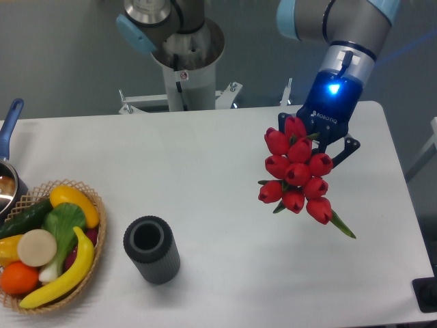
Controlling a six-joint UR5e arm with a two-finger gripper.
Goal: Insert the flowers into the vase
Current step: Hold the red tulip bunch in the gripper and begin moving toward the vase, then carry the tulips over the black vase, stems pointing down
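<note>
The flowers (pixel 296 171), a bunch of red tulip buds with green leaves, hang above the right part of the table. My gripper (pixel 321 145) is shut on the bunch from behind, and the buds hide its fingertips and the stems. A green leaf tip sticks out at the lower right. The vase (pixel 151 249), a dark ribbed cylinder with an open round mouth, stands upright near the table's front, far to the left of the flowers and apart from them.
A wicker basket (pixel 93 244) with a banana, an orange, a cucumber and other produce sits at the front left, close to the vase. A pot with a blue handle (pixel 9 126) is at the left edge. The arm's base (pixel 184 61) stands behind the table.
</note>
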